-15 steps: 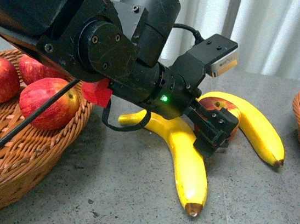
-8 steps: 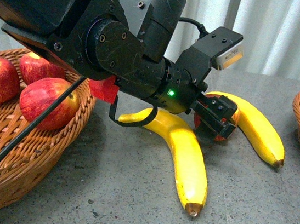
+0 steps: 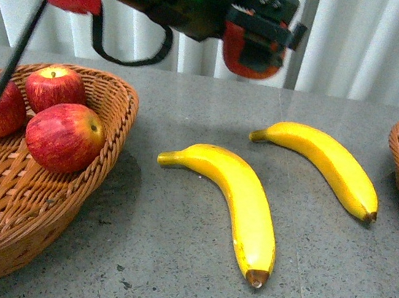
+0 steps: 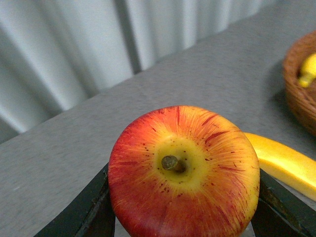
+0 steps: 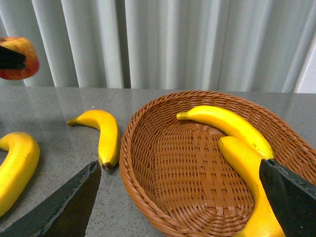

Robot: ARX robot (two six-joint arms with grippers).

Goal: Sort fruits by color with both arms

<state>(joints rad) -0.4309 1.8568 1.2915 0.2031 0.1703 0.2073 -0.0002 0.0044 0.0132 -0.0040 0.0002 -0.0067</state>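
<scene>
Up off the worktop (image 3: 168, 277) since a second ago, the left hand (image 3: 254, 50) is now carrying the apple (image 3: 236, 49) high above the two bananas (image 3: 241, 198), where before it was down between them. Its fingers (image 4: 94, 212) are clamping the apple by the sides, and in the left wrist view the fruit is filling the gap between them. The right hand (image 5: 177, 197) is hanging wide and empty over the right basket (image 5: 129, 148), which is holding two more bananas (image 5: 232, 123).

What I am worrying about is a slip: the apple is round and smooth and gripped on two flanks only, so a quick swing toward the left basket (image 3: 108, 144) could be rolling it out of the hand. That basket is lying below the hand and off to its left-arm side, with three apples (image 3: 63, 136) crowding it. Releasing from this height could be bouncing the new one off them and over the rim. The black cable (image 3: 2, 86) trailing from the arm is crossing in front of that basket too, and I judge it could be snagging the rim or a fruit.

The apple has no real long axis. Its stem (image 4: 170, 163) is pointing back along the hand toward the wrist camera, so the stem-to-base line is running along the reach of the fingers
</scene>
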